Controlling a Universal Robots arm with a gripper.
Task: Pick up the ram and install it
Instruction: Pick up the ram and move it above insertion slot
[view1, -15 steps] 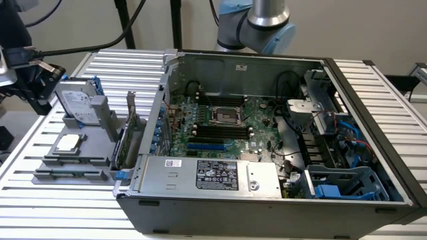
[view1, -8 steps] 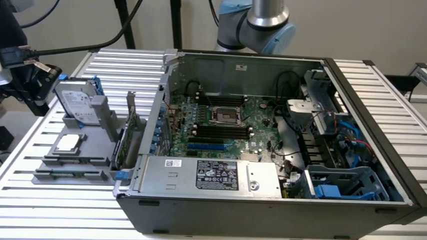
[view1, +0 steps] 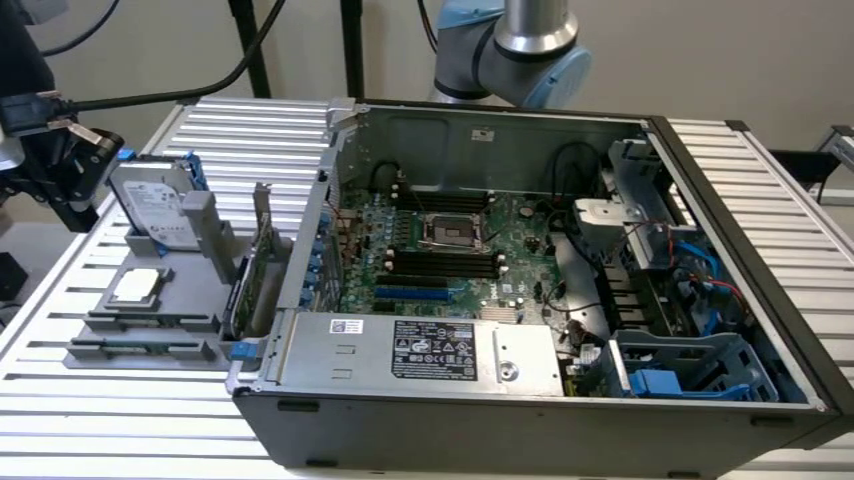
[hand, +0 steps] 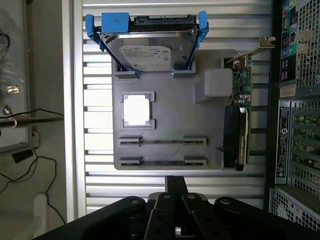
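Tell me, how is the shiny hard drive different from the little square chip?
The hard drive is much bigger than the processor chip. The hard drive leans tilted; the processor chip lies flat. The hard drive has blue side rails; the processor chip has none. Both are silvery and sit on the gray holder tray.

Claw (hand: 176, 180): body cut off by the picture's edge. Ram (hand: 162, 161), just ahead of the fingertips: seen edge-on, chips hidden; second stick (hand: 162, 141), beyond it, likewise. Hard drive (hand: 150, 52), farthest ahead: label print too small to read. Computer case (hand: 295, 100), beside the claw: cut by the edge. Arm (view1: 531, 45), exterior view: cut off at the top edge.
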